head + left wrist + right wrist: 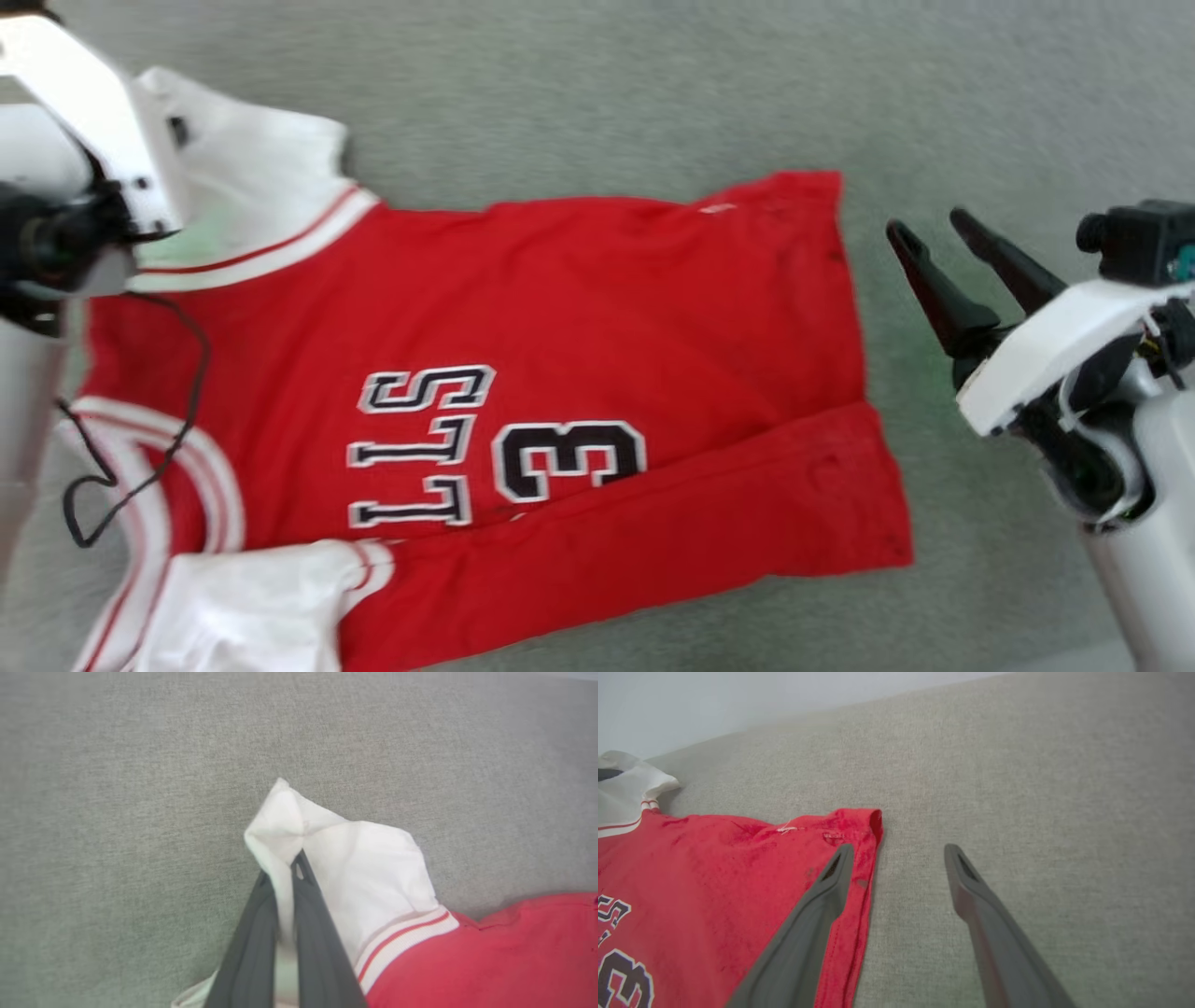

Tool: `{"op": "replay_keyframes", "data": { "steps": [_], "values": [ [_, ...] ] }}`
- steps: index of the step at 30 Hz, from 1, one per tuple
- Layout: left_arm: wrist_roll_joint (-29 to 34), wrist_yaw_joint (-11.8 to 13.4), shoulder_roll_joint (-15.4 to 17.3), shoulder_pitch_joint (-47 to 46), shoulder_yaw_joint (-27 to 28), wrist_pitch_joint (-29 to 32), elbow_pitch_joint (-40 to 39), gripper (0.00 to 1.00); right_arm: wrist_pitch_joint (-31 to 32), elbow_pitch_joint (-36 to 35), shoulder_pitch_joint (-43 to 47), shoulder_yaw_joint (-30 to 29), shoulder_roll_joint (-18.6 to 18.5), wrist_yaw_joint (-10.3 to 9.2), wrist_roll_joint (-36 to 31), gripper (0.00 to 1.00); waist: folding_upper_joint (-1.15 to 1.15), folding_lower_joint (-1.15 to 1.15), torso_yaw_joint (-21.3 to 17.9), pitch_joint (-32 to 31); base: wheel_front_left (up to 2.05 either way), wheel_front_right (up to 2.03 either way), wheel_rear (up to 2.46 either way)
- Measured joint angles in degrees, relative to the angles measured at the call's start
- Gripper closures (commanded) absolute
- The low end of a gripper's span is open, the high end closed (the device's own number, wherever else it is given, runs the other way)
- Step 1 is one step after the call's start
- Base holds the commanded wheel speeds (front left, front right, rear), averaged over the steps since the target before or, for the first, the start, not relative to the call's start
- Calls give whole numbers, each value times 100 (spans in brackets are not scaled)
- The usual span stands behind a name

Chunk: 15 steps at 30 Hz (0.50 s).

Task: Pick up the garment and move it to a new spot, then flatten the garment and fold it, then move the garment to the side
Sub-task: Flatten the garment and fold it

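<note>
The garment [560,308], a red jersey with black letters and a "3", lies spread on the grey cloth surface. Its near long edge is folded over onto the front. My left gripper [282,865] is shut on the far white sleeve [373,868], pinching its tip, which stands up in a peak. In the head view the pale left wrist [93,121] covers that sleeve's end [252,177]. My right gripper [929,224] stands open just right of the hem. In the right wrist view the right gripper [900,848] straddles the hem's far corner [871,821], nothing between its fingers.
Grey cloth surface [653,93] stretches bare beyond and right of the jersey. A black cable [140,448] hangs from the left arm over the collar end. The surface's far edge meets a pale wall [738,695] in the right wrist view.
</note>
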Motion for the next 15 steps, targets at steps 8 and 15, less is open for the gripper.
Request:
{"op": "replay_keyframes", "data": {
  "steps": [8, 15],
  "values": [
    [129, -219, -419, -31, -185, -601, -242, 100, 1723, 953, -825, 230, -315, 0, 412, 0, 0, 0, 697, -229, 0, 0, 0],
    [233, -341, -598, -60, -307, -902, -472, 100, 2632, 1786, -1520, 389, -367, 0, 391, 0, 0, 0, 1106, -136, 0, 0, 0]
  ]
}}
